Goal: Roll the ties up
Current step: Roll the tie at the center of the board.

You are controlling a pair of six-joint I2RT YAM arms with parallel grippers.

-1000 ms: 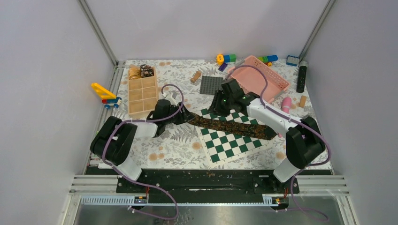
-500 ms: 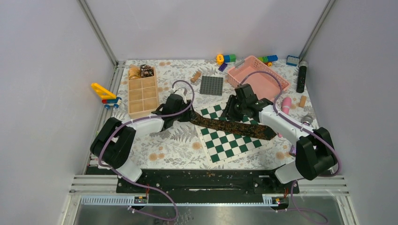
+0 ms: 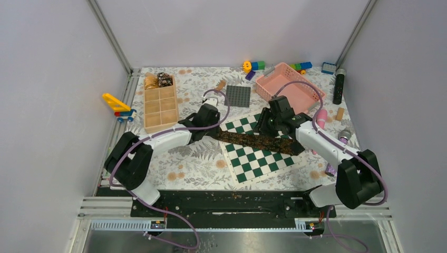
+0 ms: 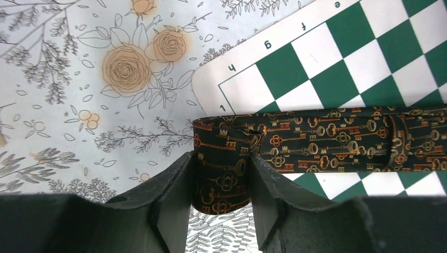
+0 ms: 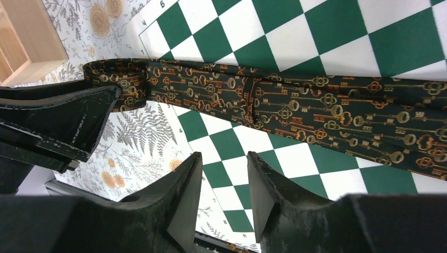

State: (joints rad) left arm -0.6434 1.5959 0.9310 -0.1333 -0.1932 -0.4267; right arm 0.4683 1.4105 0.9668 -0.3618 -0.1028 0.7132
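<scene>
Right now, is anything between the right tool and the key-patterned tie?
Nothing visible. The right tool hangs open above the chessboard, with the tie uncovered just beyond it. The left tool grips the tie's folded end, off to the side.

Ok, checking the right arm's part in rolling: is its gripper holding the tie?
No, the right gripper is empty, only chessboard between its fingers, and the tie lies beyond them.

The tie (image 4: 316, 145) looked like woven cloth with a faint sheen and gold key print. My left gripper (image 4: 220, 176) was matt black plastic, edges scuffed. Chessboard mat (image 4: 337, 47) looked smooth and matt, tray (image 3: 159, 105) bare wood, basket (image 3: 295, 71) pink plastic.
</scene>
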